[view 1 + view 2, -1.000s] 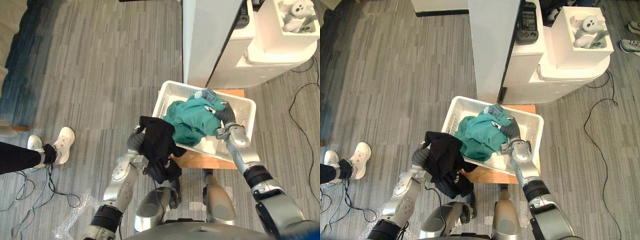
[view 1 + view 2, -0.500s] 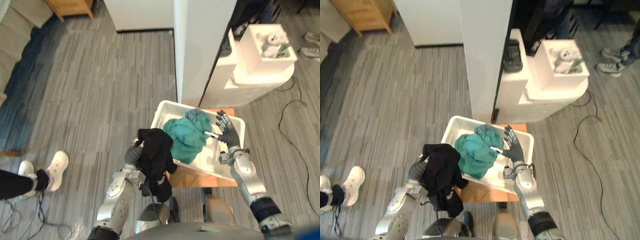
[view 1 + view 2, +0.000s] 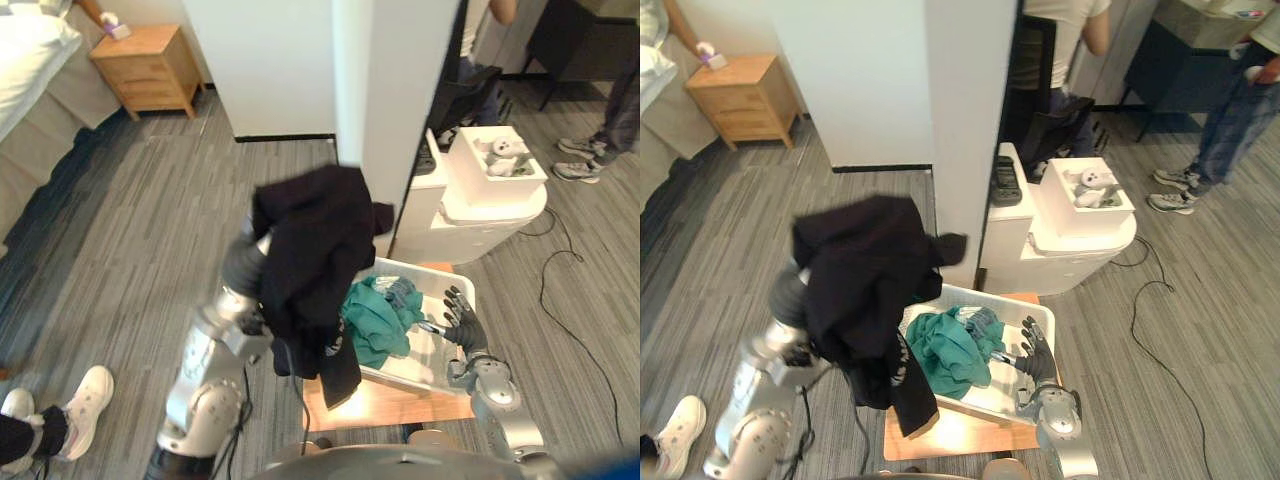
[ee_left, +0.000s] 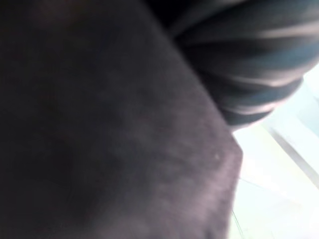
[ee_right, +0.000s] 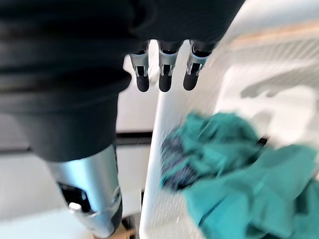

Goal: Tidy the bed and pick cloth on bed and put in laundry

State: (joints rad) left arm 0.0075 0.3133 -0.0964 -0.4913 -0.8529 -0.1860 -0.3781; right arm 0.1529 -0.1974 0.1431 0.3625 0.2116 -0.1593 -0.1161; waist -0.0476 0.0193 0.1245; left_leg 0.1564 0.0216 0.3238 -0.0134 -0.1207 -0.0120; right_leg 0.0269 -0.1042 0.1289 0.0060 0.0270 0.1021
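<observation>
My left hand has swung up high, with the black cloth draped over it and hiding its fingers, so I can't tell the grip. My right hand, fingers spread, has let go of the teal cloth lying in the basket. I judge dropping the black cloth in comes next.

Black cloth garment: plain (small white print low down). Teal crumpled cloth plus blue-grey speckled cloth in white lattice-walled plastic basket. Grey streaky carpet floor. Light tan wooden nightstand.
</observation>
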